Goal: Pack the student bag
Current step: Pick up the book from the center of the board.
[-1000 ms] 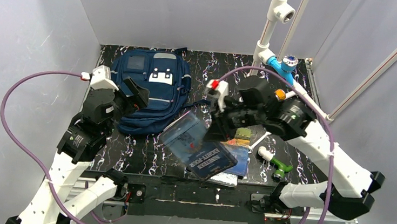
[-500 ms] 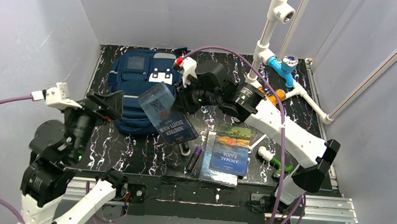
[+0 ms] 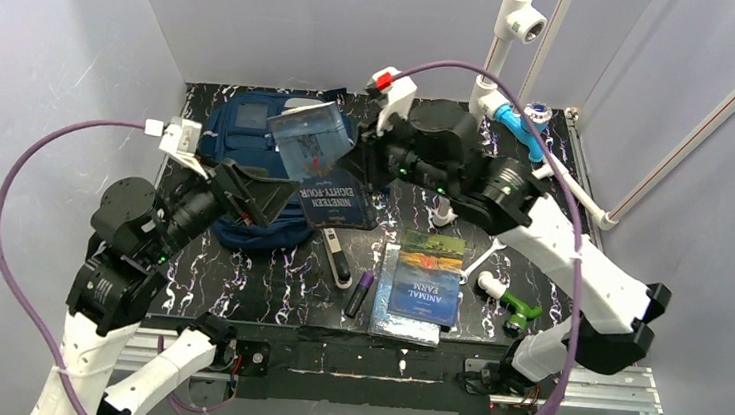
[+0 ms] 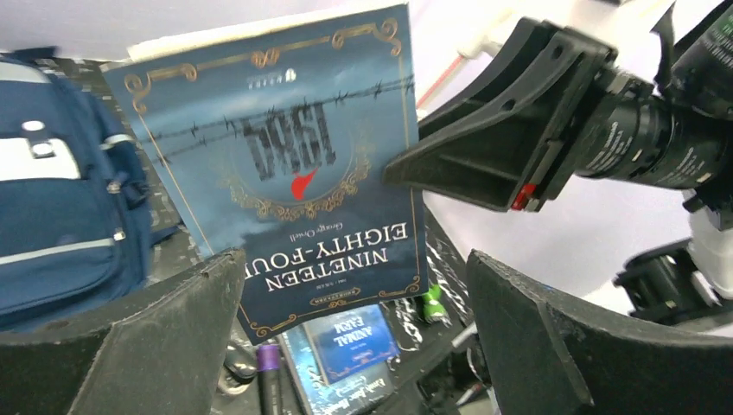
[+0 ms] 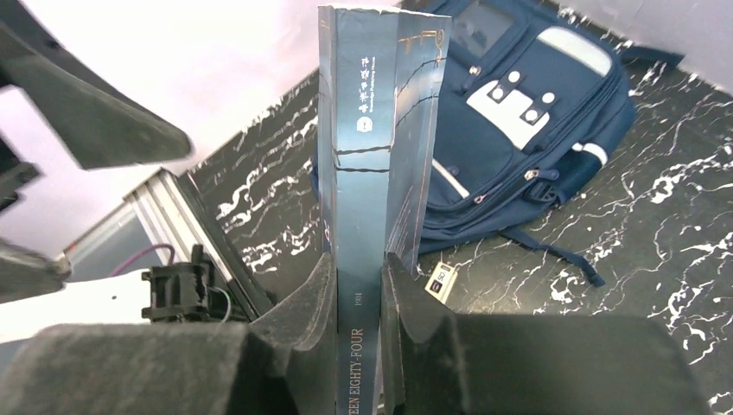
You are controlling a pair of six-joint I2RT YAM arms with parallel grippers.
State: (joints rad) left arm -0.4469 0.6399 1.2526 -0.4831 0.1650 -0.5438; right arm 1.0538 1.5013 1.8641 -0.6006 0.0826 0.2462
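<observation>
The student bag (image 3: 250,132), navy with grey stripes and a white patch, lies flat at the table's back left; it also shows in the left wrist view (image 4: 60,199) and the right wrist view (image 5: 519,130). My right gripper (image 3: 365,170) (image 5: 359,268) is shut on the spine of a blue "Nineteen Eighty-Four" book (image 3: 320,158) (image 5: 372,164) (image 4: 294,173), holding it in the air over the bag's right edge. My left gripper (image 3: 256,195) (image 4: 353,259) is open and empty, raised just left of and below the book and facing its cover.
An "Animal Farm" book (image 3: 428,273) lies on another book (image 3: 399,323) at front centre. A purple marker (image 3: 361,292) and a small black object (image 3: 337,255) lie left of them. A green-and-white fitting (image 3: 515,309) lies front right. A white pipe frame with a blue joint (image 3: 520,120) stands back right.
My right gripper has carried the book from front centre up and back-left to the bag's right edge. My left arm has swung its open gripper towards the book.
</observation>
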